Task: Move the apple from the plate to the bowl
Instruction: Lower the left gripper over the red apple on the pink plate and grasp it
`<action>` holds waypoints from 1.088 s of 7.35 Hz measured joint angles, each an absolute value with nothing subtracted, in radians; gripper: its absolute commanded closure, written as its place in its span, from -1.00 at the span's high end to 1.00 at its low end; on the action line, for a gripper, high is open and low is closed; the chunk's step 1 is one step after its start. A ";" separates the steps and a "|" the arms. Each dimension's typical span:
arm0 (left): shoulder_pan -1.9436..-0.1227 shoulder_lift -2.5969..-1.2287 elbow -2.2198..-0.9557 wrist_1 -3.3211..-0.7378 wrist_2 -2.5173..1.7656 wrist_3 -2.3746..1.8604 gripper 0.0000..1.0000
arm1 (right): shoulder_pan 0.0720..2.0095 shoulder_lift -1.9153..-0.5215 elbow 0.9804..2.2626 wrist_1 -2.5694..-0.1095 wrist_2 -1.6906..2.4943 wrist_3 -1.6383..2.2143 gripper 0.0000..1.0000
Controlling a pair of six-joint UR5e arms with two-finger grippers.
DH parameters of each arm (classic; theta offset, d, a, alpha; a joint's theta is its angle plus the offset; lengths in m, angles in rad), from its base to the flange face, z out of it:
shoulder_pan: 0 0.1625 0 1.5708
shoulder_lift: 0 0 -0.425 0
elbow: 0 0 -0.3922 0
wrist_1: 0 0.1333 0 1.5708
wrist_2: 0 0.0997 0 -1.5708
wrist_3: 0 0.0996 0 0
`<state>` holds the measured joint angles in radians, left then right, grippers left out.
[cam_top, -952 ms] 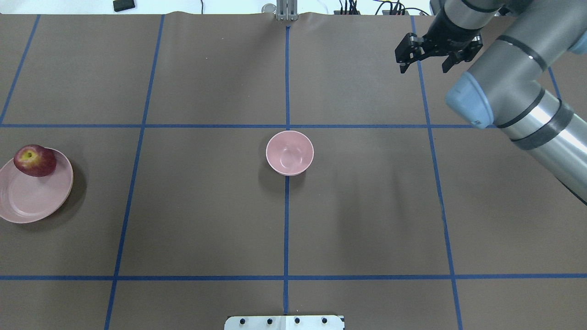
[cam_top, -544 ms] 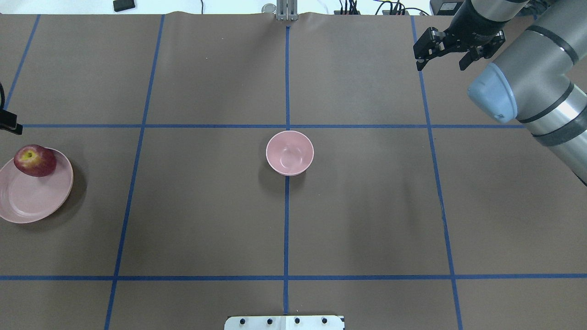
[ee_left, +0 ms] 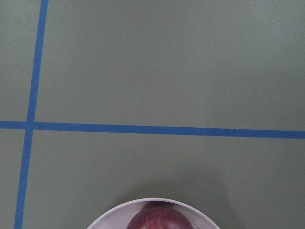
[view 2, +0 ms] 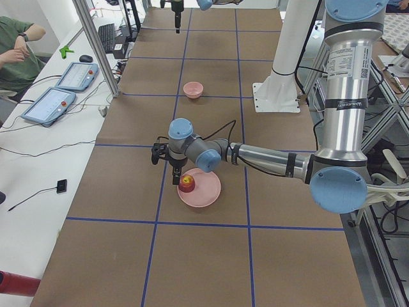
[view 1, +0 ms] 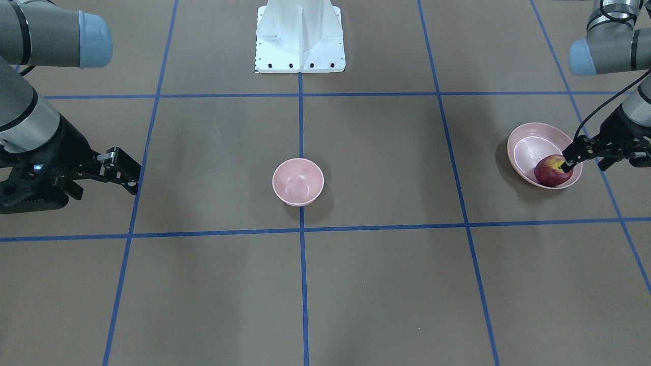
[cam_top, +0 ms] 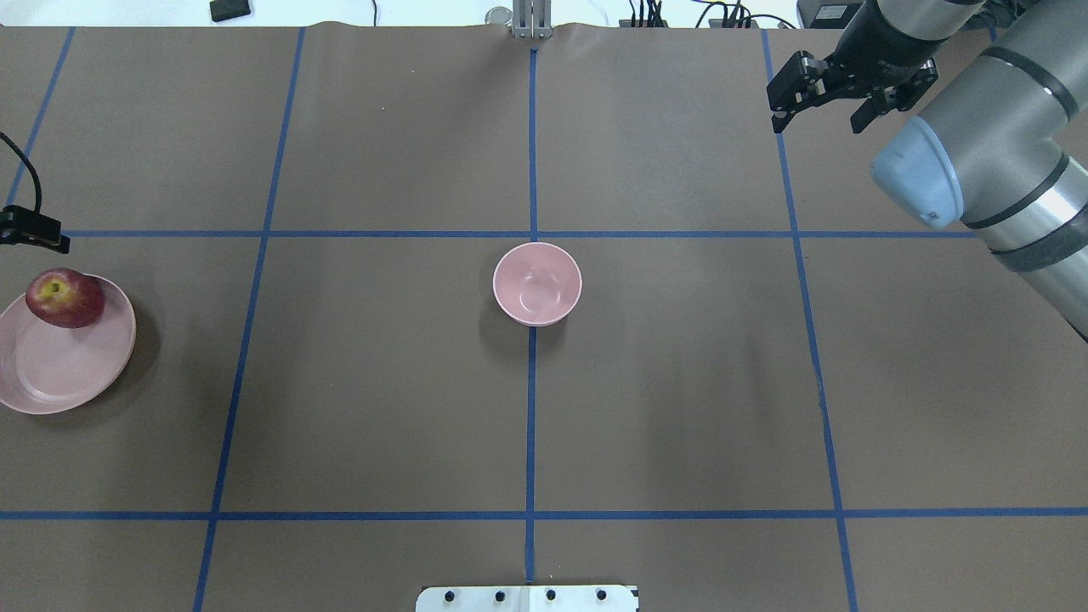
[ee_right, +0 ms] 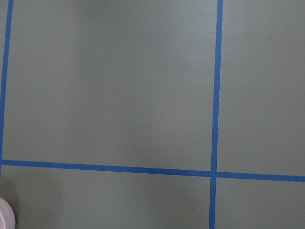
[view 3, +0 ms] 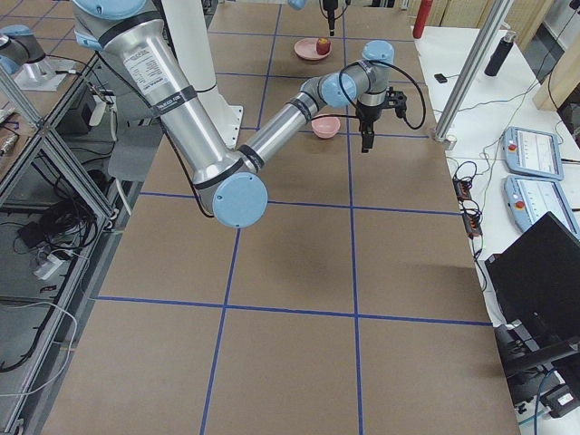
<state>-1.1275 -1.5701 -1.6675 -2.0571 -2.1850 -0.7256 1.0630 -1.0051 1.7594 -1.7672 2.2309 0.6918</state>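
The dark red apple (cam_top: 64, 297) sits on the far rim of the pale pink plate (cam_top: 59, 374) at the table's left edge. It also shows in the front view (view 1: 552, 172) and at the bottom of the left wrist view (ee_left: 159, 219). The small pink bowl (cam_top: 537, 283) stands empty at the table's centre. My left gripper (view 1: 585, 163) is open and hovers just beyond the apple, holding nothing; only one fingertip (cam_top: 38, 235) shows in the overhead view. My right gripper (cam_top: 816, 106) is open and empty at the far right, well away from the bowl.
Brown paper with blue tape lines covers the table (cam_top: 382, 408). The robot's white base (view 1: 300, 35) stands at the near edge. The right arm's wrist (cam_top: 918, 178) hangs over the far right corner. An operator and tablets (view 2: 64, 89) are beyond the far edge.
My right gripper has pulled back toward the far right corner and then held still. My left gripper has come in from the left edge and moved right, toward the apple.
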 measured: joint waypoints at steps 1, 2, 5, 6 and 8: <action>-1.111 -1.570 -1.658 -2.060 -2.184 -0.729 0.96 | 1.063 -1.006 1.759 -1.767 2.232 0.692 1.00; -1.099 -1.570 -1.653 -2.061 -2.184 -0.728 0.96 | 1.063 -1.006 1.759 -1.766 2.232 0.693 1.00; -1.089 -1.566 -1.647 -2.060 -2.183 -0.719 0.96 | 1.063 -1.007 1.758 -1.764 2.232 0.692 1.00; -1.085 -1.564 -1.643 -2.060 -2.183 -0.718 0.96 | 1.064 -1.008 1.756 -1.764 2.232 0.692 1.00; -1.063 -1.562 -1.633 -2.060 -2.184 -0.720 0.96 | 1.063 -1.008 1.756 -1.765 2.232 0.692 1.00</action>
<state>-1.0627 -1.5615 -1.6328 -2.0604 -2.1842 -0.7204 1.0635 -1.0078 1.7561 -1.7647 2.2319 0.6919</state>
